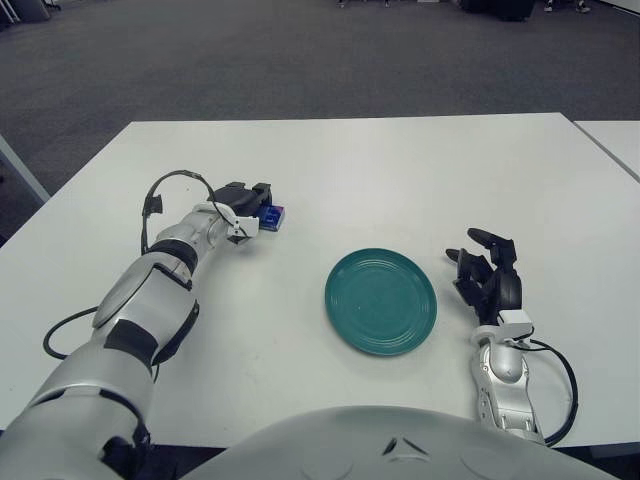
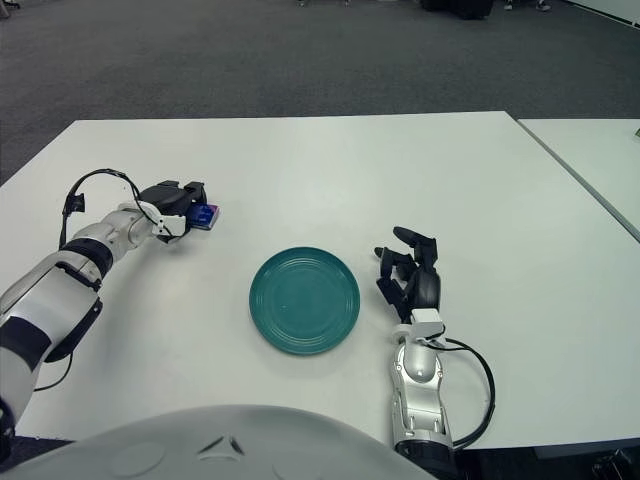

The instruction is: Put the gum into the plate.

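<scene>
A small blue gum pack [image 1: 272, 217] lies on the white table [image 1: 380, 170], left of centre. My left hand [image 1: 248, 205] is over it with its fingers curled around the pack, which sticks out to the right of the fingers; it also shows in the right eye view [image 2: 205, 216]. A round teal plate [image 1: 381, 300] sits on the table in front of me, to the right of the gum and a hand's width away. My right hand [image 1: 487, 275] shows just right of the plate, fingers relaxed and holding nothing.
A black cable [image 1: 60, 335] loops beside my left forearm, and another [image 1: 560, 390] by my right wrist. A second white table [image 1: 615, 140] stands at the far right across a narrow gap. Grey carpet lies beyond the table's far edge.
</scene>
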